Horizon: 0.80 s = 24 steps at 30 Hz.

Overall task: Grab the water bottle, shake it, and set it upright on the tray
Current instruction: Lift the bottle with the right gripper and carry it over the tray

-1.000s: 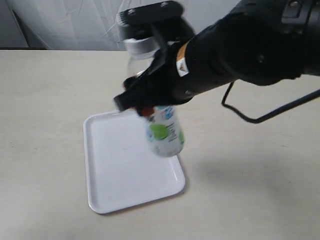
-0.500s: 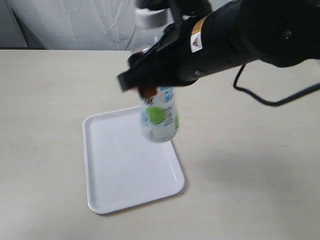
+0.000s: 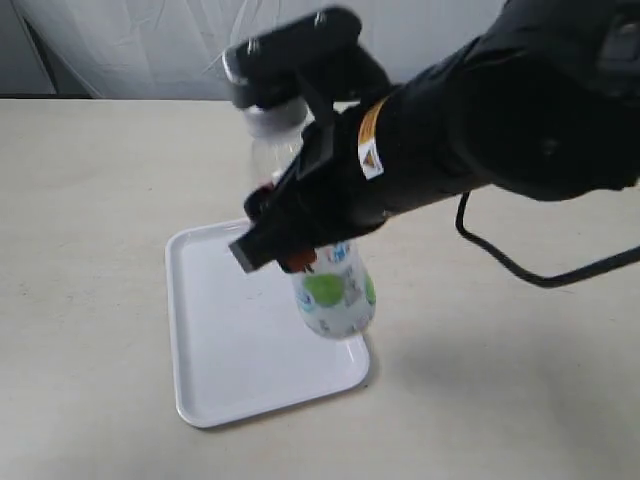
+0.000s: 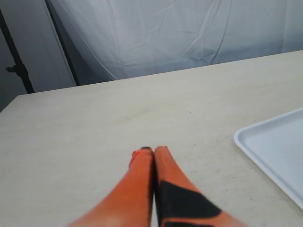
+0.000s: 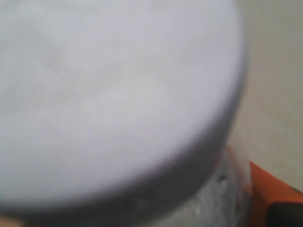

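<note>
Down toward 6 o'clock the water bottle (image 3: 335, 295) has swung since half a second ago, and its cap (image 3: 268, 118) now leans to 11 o'clock. My left gripper (image 4: 154, 151) sits well above the table (image 4: 85, 127), orange fingers (image 4: 142, 189) pressed together. The white tray (image 3: 215, 330) lies flat. I have the bottle over its 3 o'clock edge, clamped mid-body by my right gripper (image 3: 300, 245).

My right gripper (image 3: 288, 240) has shifted a little lower in the frame. The water bottle (image 3: 335, 298) I grip now sits lower, its base swung rightward.
</note>
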Tool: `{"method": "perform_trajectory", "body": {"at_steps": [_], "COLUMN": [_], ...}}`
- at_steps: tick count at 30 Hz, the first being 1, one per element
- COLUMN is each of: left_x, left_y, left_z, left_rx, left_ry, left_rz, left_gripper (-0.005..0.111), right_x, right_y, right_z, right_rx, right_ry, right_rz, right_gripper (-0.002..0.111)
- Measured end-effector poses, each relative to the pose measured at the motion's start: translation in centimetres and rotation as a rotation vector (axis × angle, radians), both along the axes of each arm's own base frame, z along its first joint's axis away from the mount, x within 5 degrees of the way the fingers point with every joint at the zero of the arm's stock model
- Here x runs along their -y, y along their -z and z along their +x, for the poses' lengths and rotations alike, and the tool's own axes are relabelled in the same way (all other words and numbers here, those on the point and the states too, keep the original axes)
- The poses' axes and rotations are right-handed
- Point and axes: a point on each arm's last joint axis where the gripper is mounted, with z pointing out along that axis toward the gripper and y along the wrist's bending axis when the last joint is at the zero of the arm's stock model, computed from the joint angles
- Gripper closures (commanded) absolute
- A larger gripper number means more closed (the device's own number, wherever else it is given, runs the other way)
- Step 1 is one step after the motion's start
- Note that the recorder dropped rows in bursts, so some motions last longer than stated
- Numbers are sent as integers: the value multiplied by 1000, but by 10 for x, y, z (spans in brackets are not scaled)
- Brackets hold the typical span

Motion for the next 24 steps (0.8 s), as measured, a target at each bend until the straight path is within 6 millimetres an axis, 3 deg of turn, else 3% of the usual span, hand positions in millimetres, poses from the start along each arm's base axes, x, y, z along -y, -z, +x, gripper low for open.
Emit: {"method": "perform_trajectory", "body": {"at_steps": [1, 4, 6, 9, 11, 15, 17, 19, 21, 23, 24], "left_x": [0, 0, 0, 0, 0, 0, 0, 0, 0, 0, 0], "left_y": [0, 0, 0, 0, 0, 0, 0, 0, 0, 0, 0], "left_z": [0, 0, 0, 0, 0, 0, 0, 0, 0, 0, 0], "left_rx": [0, 0, 0, 0, 0, 0, 0, 0, 0, 0, 0], "left_ry": [0, 0, 0, 0, 0, 0, 0, 0, 0, 0, 0], "left_rz": [0, 0, 0, 0, 0, 0, 0, 0, 0, 0, 0], "left_gripper": [106, 106, 106, 106, 106, 106, 106, 106, 106, 106, 106], "right_x": [2, 3, 2, -6, -7, -2, 4, 6, 3, 3, 2], "right_y": [0, -58, -48, -8, -1, -63, -75, -56, -19, 7, 9], "right_z": [-2, -10, -8, 1, -2, -14, -14, -8, -1, -5, -10], "right_rx": [-20, 118, 113, 45, 16, 155, 200, 183, 130, 67, 54], "right_ry": [12, -11, 4, 29, 31, -18, -2, 39, 70, 86, 75], "right_rz": [-29, 247, 267, 146, 95, 294, 345, 319, 207, 100, 94], "right_gripper": [109, 109, 109, 109, 109, 109, 109, 109, 109, 109, 109]}}
